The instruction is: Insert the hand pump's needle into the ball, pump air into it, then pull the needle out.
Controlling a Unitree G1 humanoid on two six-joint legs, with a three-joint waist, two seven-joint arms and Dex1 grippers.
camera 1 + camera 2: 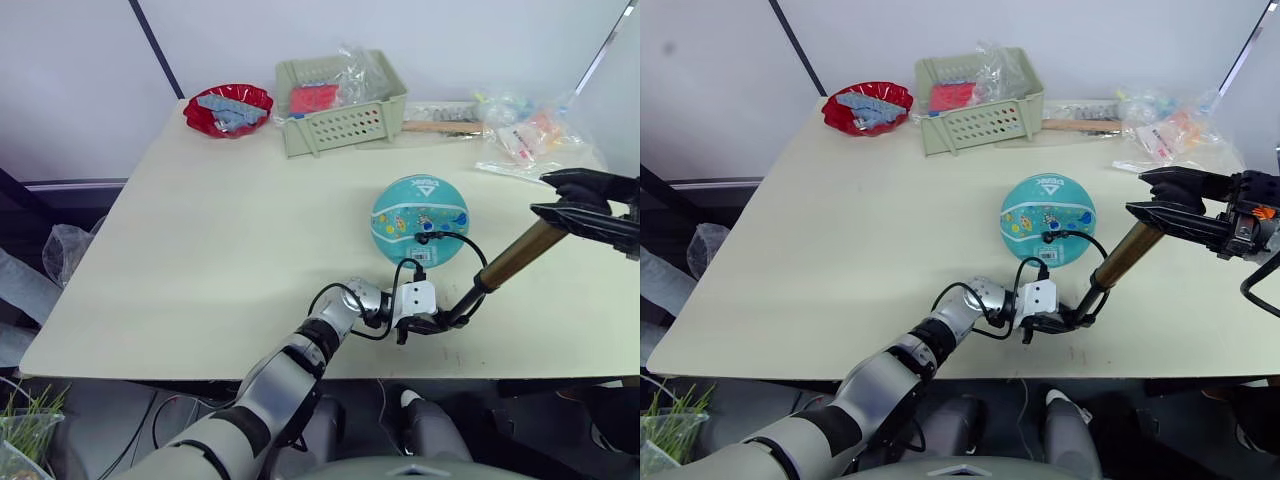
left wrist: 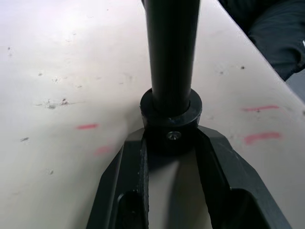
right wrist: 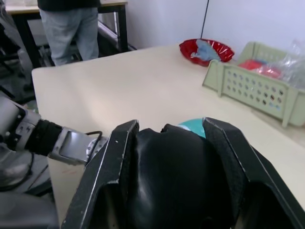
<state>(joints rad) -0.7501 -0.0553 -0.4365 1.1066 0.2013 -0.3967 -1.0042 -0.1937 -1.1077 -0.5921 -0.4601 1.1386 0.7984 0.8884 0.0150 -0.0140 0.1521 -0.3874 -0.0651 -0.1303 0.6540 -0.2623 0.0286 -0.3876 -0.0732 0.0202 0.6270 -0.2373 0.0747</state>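
The teal ball [image 1: 420, 220] rests on the table right of centre. The bronze hand pump [image 1: 520, 255] slants from low near the front edge up to the right. My left gripper [image 1: 435, 322] is shut on the pump's lower black end cap [image 2: 171, 136]. My right gripper [image 1: 560, 210] is shut on the pump's black top handle [image 3: 167, 167]. The thin black hose [image 1: 470, 245] loops from the pump's lower end to the ball's near side. There the needle's black fitting [image 1: 422, 238] sits against the ball, and the pin itself is hidden.
A red bowl [image 1: 228, 108] and a pale green basket [image 1: 340, 105] stand at the table's far edge. A wooden stick [image 1: 440, 127] and plastic bags [image 1: 525, 135] lie at the far right. A person [image 3: 71, 24] stands beyond the table.
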